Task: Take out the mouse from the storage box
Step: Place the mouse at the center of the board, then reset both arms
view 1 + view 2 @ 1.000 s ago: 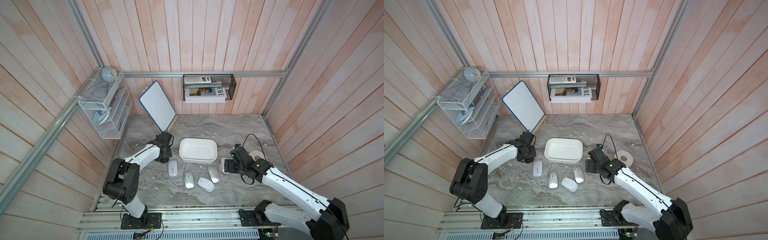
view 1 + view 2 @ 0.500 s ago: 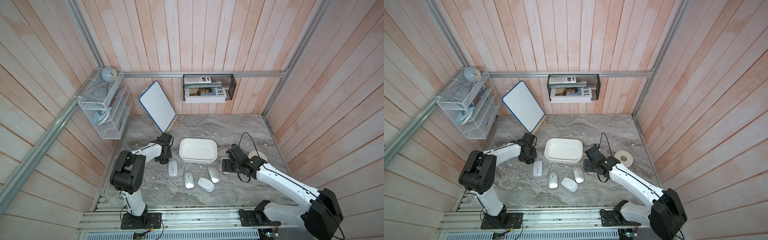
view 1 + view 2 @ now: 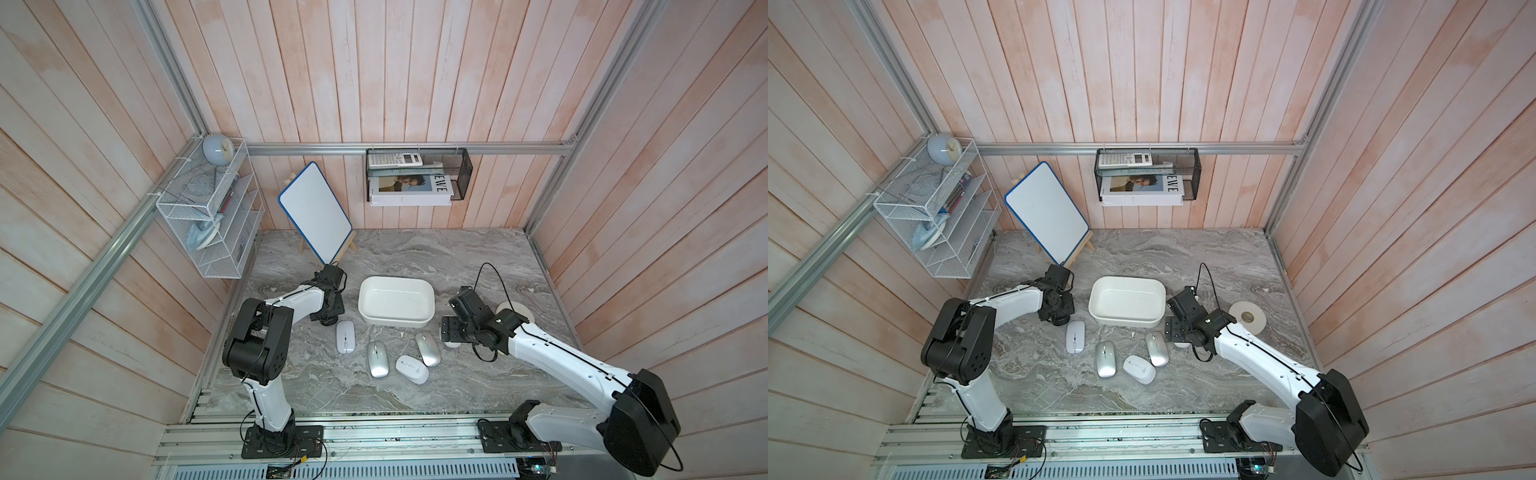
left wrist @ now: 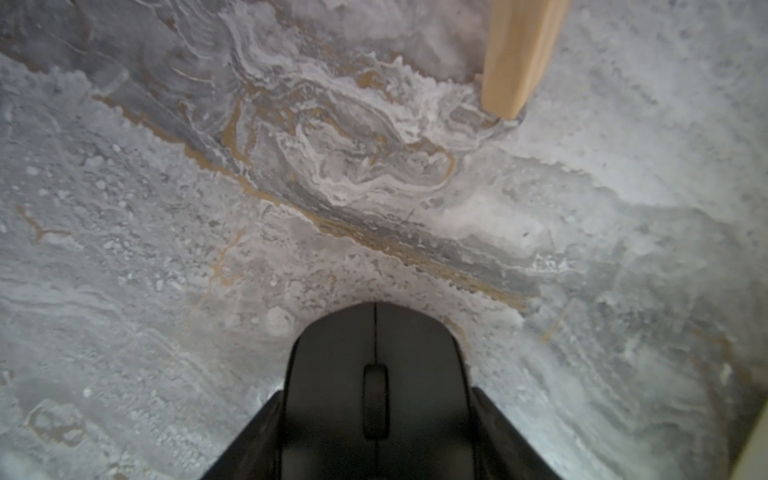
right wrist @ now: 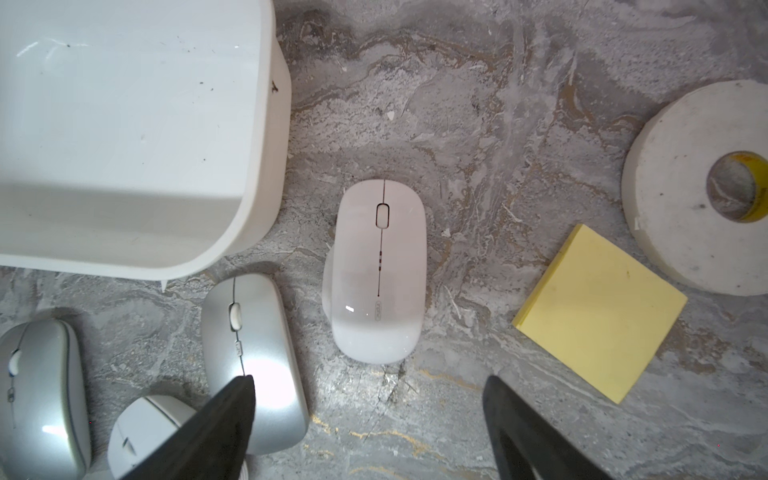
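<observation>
The white storage box (image 3: pixel 395 301) (image 3: pixel 1127 300) (image 5: pixel 124 124) stands mid-table with nothing inside. Just left of it, my left gripper (image 3: pixel 328 319) (image 3: pixel 1058 318) (image 4: pixel 376 392) sits low on the marble, opening around a black mouse (image 4: pixel 376 365) that sits between its fingers. Right of the box, my right gripper (image 3: pixel 451 332) (image 3: pixel 1177 332) (image 5: pixel 369 380) hangs open above a white mouse (image 5: pixel 380 270) lying on the table. Several more mice lie in front of the box: a white one (image 3: pixel 345 337), a silver one (image 3: pixel 377 359), a small white one (image 3: pixel 411 369) and a silver one (image 3: pixel 428 349).
A white tape roll (image 3: pixel 515 309) (image 5: pixel 706 187) and a yellow sticky-note pad (image 5: pixel 598 311) lie right of the white mouse. A whiteboard on a wooden easel (image 3: pixel 316 218) stands behind the left gripper, its leg (image 4: pixel 515 54) close by. A wire rack and a mesh basket hang on the walls.
The left arm's elbow has risen and swung inward while its gripper stayed beside the box with the black mouse. The right arm shifted slightly left; its gripper stays open.
</observation>
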Controlling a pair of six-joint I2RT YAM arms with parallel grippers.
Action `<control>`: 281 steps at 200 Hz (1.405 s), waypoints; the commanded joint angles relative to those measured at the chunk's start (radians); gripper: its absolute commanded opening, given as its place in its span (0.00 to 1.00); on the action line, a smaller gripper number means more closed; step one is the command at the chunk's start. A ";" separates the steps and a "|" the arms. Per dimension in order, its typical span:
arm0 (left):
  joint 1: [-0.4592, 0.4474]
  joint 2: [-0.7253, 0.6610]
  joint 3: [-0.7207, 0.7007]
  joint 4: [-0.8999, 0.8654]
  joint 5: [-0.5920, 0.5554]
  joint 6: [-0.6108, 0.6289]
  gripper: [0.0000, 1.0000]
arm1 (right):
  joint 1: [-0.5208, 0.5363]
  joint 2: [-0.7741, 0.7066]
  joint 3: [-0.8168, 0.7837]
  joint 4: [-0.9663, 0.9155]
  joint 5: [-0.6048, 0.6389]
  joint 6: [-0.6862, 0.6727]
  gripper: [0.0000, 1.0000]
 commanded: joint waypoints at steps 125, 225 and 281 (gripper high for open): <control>-0.125 -0.647 -0.273 0.109 -0.308 -0.036 0.94 | 0.016 -0.213 -0.002 -0.015 0.097 -0.006 0.90; -0.002 -0.638 -0.404 0.587 -0.490 0.247 1.00 | -0.279 -0.188 0.083 0.199 0.233 -0.153 0.98; 0.113 -0.586 -0.583 0.944 -0.405 0.392 1.00 | -0.374 -0.122 -0.018 0.429 0.296 -0.353 0.98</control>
